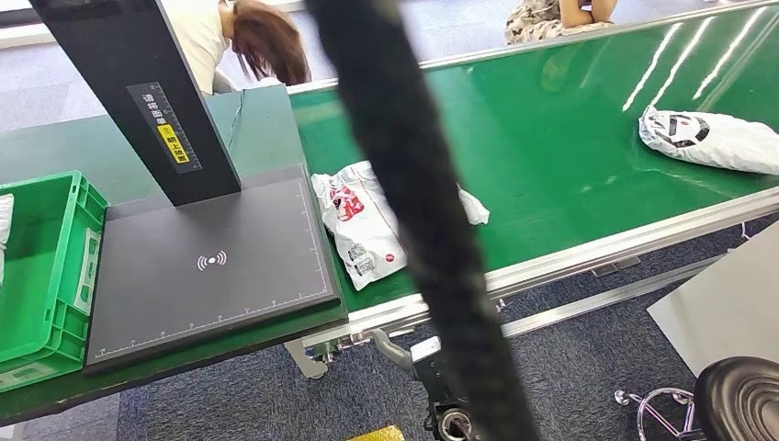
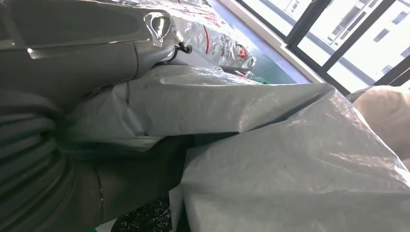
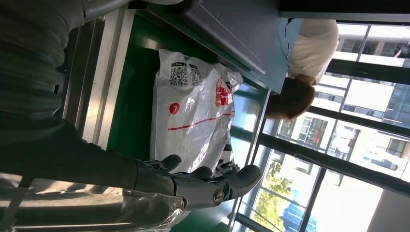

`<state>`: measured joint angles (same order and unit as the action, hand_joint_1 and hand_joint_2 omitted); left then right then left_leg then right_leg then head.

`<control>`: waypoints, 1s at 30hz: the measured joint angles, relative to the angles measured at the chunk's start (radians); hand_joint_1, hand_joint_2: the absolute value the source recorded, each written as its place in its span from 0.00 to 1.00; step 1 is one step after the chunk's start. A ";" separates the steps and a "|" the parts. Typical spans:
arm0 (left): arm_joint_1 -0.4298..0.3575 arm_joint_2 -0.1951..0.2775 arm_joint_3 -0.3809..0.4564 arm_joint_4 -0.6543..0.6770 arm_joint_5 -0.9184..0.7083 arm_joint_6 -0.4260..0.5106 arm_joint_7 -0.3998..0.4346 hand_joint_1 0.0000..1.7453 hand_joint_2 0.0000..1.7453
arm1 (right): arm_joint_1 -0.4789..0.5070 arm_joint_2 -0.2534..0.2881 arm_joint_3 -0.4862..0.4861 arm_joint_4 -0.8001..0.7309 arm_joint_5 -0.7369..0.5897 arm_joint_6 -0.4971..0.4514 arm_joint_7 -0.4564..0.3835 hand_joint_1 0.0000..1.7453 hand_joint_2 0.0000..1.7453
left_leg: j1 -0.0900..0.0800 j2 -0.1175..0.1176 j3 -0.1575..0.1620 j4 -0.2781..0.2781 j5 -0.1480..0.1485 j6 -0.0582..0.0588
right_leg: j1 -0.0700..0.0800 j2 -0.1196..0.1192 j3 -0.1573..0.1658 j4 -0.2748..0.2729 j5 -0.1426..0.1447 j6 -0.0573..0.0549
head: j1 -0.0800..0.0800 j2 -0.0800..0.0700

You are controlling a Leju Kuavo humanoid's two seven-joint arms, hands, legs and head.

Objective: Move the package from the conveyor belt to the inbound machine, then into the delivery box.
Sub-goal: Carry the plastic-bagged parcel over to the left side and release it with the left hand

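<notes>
Head view looks down from high on the robot across the green conveyor belt (image 1: 551, 119) and the dark scanner pad (image 1: 211, 266), with a black cable (image 1: 413, 202) hanging close before the lens. Right wrist view, turned on its side, sits just behind the right hand (image 3: 193, 186), facing over the same belt at the white package (image 3: 193, 111) and the windows. Left wrist view is pressed right up against grey plastic wrapping (image 2: 270, 159).

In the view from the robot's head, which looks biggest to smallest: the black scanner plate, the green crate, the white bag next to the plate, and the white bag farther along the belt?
1. Black scanner plate.
2. Green crate, though the picture's edge cuts it off.
3 and 4. Near white bag, then far white bag; a black band hides part of the near one.
</notes>
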<state>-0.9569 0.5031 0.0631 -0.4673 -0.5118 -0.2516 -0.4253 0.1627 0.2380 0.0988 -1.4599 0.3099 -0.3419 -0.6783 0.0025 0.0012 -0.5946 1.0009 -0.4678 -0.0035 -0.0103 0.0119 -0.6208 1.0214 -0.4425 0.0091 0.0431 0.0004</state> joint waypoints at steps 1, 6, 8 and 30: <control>0.004 0.000 0.000 0.000 -0.003 0.000 0.000 0.55 1.00 | 0.000 0.000 0.001 0.000 -0.001 -0.002 0.000 0.00 1.00 | 0.000 0.000 0.000 0.000 0.000 0.000 | 0.000 0.000 0.000 0.000 0.000 0.000 | 0.000 0.000; 0.006 -0.005 -0.001 0.000 -0.016 -0.002 0.016 0.00 1.00 | 0.000 0.000 0.002 0.000 -0.014 -0.014 0.000 0.00 1.00 | 0.000 0.000 0.000 0.000 0.000 0.000 | 0.000 0.000 0.000 0.000 0.000 0.000 | 0.000 0.000; 0.004 -0.009 -0.001 0.000 -0.019 -0.007 0.025 0.00 1.00 | 0.000 0.000 0.003 0.000 -0.018 -0.017 -0.001 0.00 1.00 | 0.000 0.000 0.000 0.000 0.000 0.000 | 0.000 0.000 0.000 0.000 0.000 0.000 | 0.000 0.000; -0.011 -0.019 -0.001 0.003 0.016 -0.031 -0.005 0.00 1.00 | 0.000 0.000 -0.004 0.000 -0.017 -0.003 -0.014 0.00 1.00 | 0.000 0.000 0.000 0.000 0.000 0.000 | 0.000 0.000 0.000 0.000 0.000 0.000 | 0.000 0.000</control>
<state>-0.9682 0.4843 0.0619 -0.4644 -0.4953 -0.2825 -0.4308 0.1624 0.2380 0.0951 -1.4595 0.2927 -0.3453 -0.6919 0.0026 0.0013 -0.5944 1.0009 -0.4678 -0.0035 -0.0101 0.0120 -0.6211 1.0213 -0.4422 0.0087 0.0432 0.0004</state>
